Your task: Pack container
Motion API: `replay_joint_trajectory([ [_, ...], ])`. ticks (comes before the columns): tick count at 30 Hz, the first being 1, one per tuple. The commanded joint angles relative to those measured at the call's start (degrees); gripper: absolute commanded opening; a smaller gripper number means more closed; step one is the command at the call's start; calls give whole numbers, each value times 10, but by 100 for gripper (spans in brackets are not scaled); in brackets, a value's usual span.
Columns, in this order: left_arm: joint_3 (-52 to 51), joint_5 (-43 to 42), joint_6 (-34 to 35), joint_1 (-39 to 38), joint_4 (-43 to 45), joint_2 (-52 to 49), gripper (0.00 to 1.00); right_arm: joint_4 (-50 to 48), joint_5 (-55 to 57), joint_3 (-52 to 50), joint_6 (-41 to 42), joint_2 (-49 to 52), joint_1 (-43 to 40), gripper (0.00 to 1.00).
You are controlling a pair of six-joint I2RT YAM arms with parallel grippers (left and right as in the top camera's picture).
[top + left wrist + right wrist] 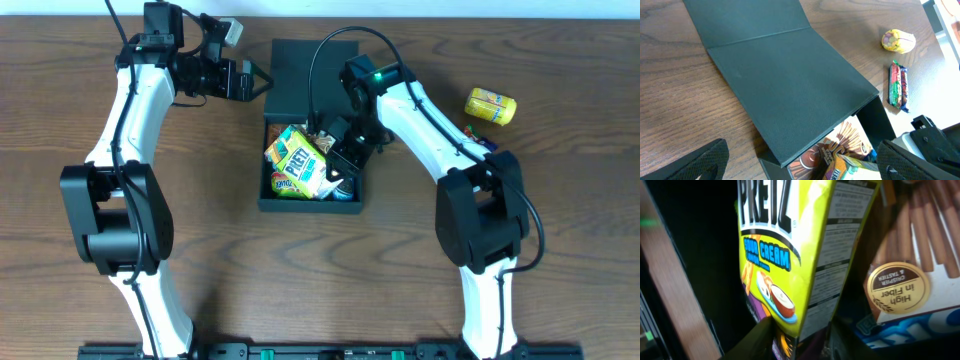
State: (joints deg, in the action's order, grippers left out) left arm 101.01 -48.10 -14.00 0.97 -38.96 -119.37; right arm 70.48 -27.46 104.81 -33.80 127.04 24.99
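The left claw (260,82) is spread wide beside the box (305,95). Inside the box, the right claw (336,172) sits around the yellow-green Pretz box (297,158). I cannot tell if it pinches.

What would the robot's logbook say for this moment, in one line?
step: packing container | left fingers: open, beside lid | right fingers: inside container, straddling Pretz box, grip unclear | yellow packet: on table

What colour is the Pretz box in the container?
The Pretz box is yellow-green with black and blue lettering; clearest in the right wrist view.
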Motion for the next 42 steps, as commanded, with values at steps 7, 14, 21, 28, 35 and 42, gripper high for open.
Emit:
replay_joint_trajectory([
  [7, 18, -10, -12, 0, -2, 10, 95, 0, -28, -3, -5, 6, 6, 17],
  [14, 18, -11, -12, 7, -3, 10, 95, 0, -35, -3, -5, 6, 6, 39],
  [21, 18, -11, -12, 9, -16, 10, 95, 0, -35, -3, 30, 6, 7, 63],
  [28, 19, -10, -12, 21, -17, 10, 96, 7, -35, 52, 115, 3, 9, 91],
  [35, 20, -7, -2, 54, -31, 22, 95, -10, 127, 111, 196, 1, 43, 99],
  [42, 20, 6, -2, 115, -52, 48, 95, -71, 309, 104, 309, 2, 128, 99],
])
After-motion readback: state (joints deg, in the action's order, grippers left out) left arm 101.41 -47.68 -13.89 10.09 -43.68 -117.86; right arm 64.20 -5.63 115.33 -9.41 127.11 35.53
